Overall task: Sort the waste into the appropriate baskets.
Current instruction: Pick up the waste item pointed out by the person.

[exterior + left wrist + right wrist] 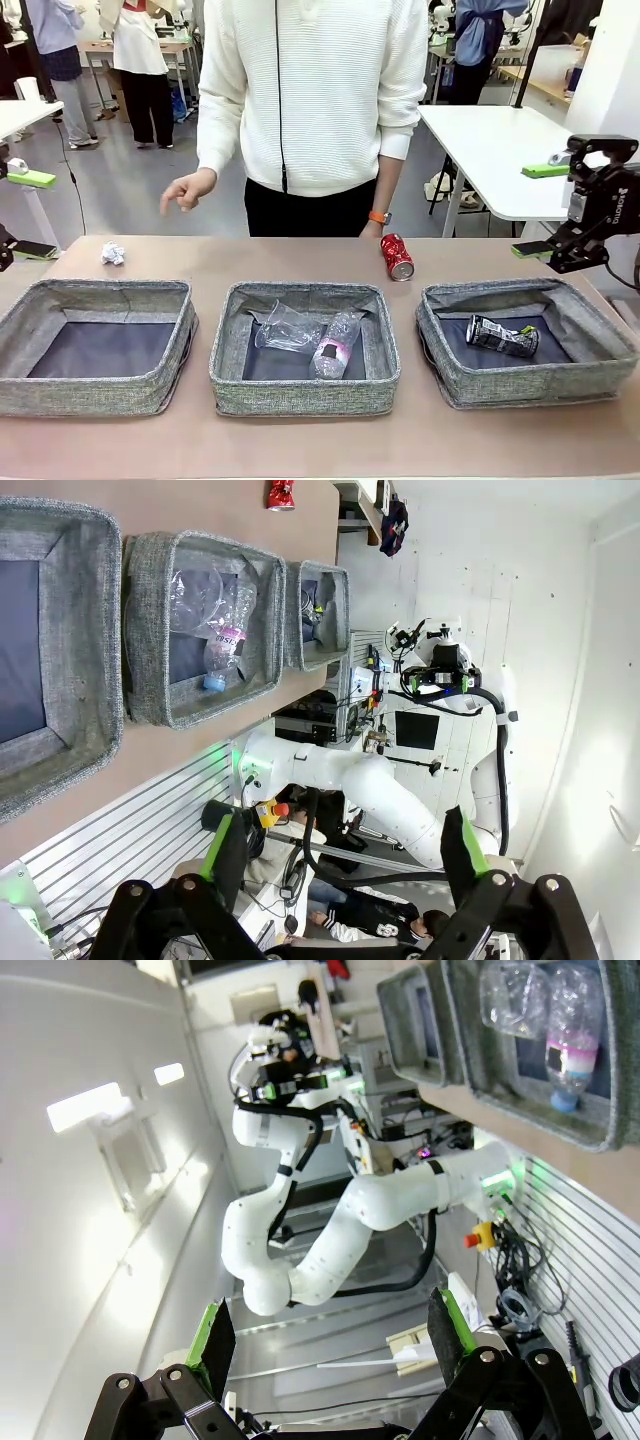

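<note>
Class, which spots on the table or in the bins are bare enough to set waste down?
Bare: the dark floor of the left grey woven bin; the brown table strip between crumpled white paper ball and red can. Crowded: the middle bin, holding clear plastic cup and bottle.

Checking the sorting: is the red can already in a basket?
No, the red can lies on the bare table.

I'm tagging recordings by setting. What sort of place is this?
Likely a robotics lab: a white robot arm is mounted at the table edge, a red emergency-stop button sits nearby, and more white worktables stand behind the person.
</note>
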